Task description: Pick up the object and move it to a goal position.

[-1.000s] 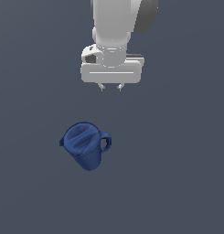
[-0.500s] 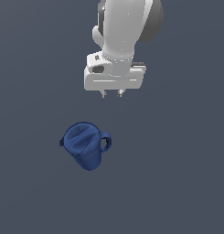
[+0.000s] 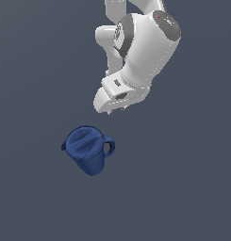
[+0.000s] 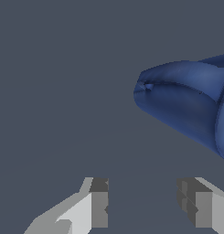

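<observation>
Pitcher (image 3: 88, 151) apart from gripper (image 4: 143, 203) (seemingly below).

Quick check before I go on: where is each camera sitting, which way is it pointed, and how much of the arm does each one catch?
Exterior view: off the arm, looking down at the floor; shows the white arm and the pitcher.
Wrist view: mounted on the wrist, looking past the open end effector with a clear gap between its fingertips.
Shared: both see the pitcher, not yet gripped.

Pitcher (image 3: 87, 151) smooth, slightly glossy; hand (image 4: 143, 203) matt.
</observation>
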